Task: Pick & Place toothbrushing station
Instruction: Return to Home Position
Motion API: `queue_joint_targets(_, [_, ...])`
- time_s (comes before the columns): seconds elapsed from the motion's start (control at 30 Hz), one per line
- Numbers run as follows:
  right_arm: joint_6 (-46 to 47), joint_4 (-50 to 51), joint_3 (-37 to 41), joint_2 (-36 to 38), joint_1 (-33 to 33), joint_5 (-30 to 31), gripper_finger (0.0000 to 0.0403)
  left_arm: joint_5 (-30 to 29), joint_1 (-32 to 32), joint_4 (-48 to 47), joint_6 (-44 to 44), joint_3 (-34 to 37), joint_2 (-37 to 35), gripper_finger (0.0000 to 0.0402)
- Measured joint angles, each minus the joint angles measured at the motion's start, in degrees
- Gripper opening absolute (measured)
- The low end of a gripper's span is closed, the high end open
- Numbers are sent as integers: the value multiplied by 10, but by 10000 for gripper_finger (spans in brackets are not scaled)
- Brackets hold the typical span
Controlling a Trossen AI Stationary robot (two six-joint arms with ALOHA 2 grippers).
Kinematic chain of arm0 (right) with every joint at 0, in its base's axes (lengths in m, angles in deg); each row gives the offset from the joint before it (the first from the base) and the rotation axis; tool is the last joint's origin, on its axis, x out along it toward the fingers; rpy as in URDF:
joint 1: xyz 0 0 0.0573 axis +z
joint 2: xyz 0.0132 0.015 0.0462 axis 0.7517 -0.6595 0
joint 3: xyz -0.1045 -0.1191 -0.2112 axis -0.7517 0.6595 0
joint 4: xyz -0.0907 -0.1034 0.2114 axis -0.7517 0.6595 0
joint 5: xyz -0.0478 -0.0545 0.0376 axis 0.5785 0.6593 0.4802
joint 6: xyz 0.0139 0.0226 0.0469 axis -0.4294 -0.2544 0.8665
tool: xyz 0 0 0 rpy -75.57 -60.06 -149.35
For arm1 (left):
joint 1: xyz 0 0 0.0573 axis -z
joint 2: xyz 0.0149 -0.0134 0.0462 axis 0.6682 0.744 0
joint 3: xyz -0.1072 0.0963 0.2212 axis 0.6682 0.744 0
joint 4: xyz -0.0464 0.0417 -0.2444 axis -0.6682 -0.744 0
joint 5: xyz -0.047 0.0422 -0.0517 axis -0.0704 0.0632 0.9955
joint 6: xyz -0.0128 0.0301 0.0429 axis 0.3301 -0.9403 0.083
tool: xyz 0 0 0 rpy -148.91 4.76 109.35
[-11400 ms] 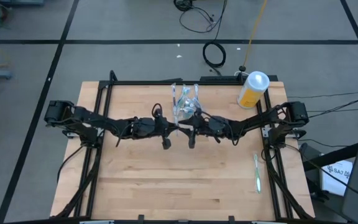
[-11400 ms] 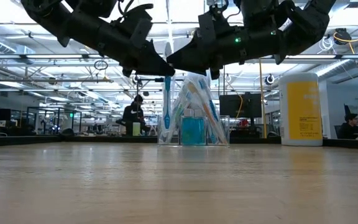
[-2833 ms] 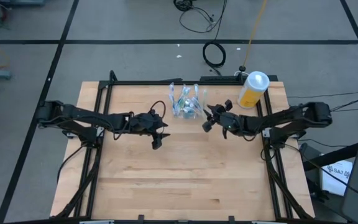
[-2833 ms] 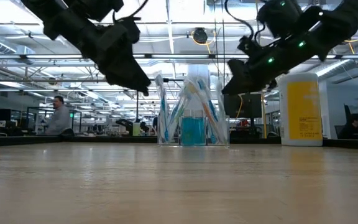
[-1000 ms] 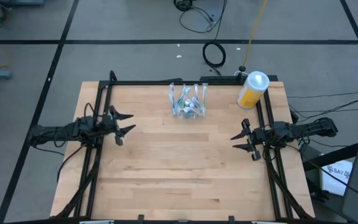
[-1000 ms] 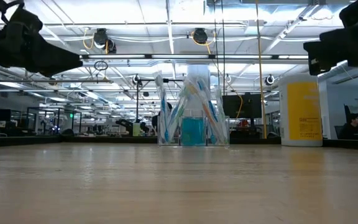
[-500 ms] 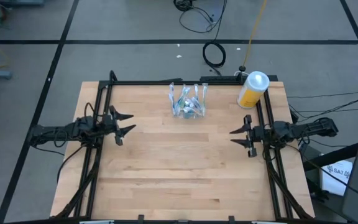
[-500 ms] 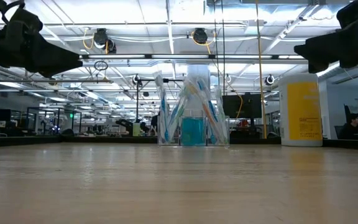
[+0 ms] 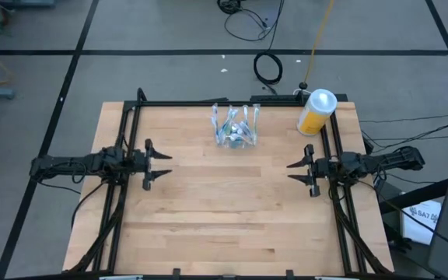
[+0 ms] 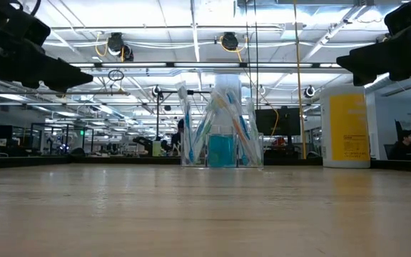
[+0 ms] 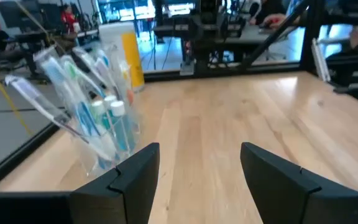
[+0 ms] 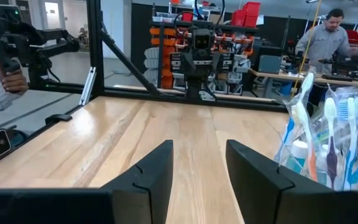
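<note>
The clear cup [image 9: 236, 140] stands upright at rear-ctr of the bench [image 9: 232, 225]. It is packed w/ toothbrushes [image 9: 232, 124] that stand on end and fan outward at the top. Teal toothpaste tubes [image 10: 221, 151] sit upright in the middle of it. No brush or tube shows lying loose in the high view. The yellow bottle [image 9: 316, 111] is at the rear R corner, apart from the cup.

The left gripper [image 9: 162, 164] hangs at the L side of the bench, approx. mid-depth, pointing in toward ctr. Its fingers [image 11: 135, 177] are apart w/ nothing btwn them. The right gripper [image 9: 292, 171] mirrors it at the R side, fingers apart too, empty. In the low view both ride high off the wood, far out to the sides, w/ the cup standing free btwn them.

Key relation: the cup lies diagonally off each gripper's line, toward the rear and inward, not straight ahead of the fingers. The two grippers face each other across bare wood. Distance is close to even, R maybe a touch nearer, but too close to call. The brushes' long axes run near vertical, leaning out.

Judgement: the station looks loaded and the job approx. done; what's left is parking the arms. That move should go away from the cup, so there's little risk of clipping the fanned brush tops.
</note>
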Motion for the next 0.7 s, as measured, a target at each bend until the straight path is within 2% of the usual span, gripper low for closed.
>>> queue_joint_targets(0.27, [1, -1, 0, 0, 0, 0, 139, -12, 0, 4, 6, 1, 13, 232])
queue_joint_targets(0.37, [1, -1, 0, 0, 0, 0, 139, -12, 0, 46, 17, 3, 14, 232])
queue_joint_targets(0.47, [1, -2, 0, 0, 0, 0, 139, 1, 1, 86, -8, 2, 14, 232])
queue_joint_targets(0.7, [1, -2, 0, 0, 0, 0, 139, -15, 0, 64, 8, 17, 16, 232])
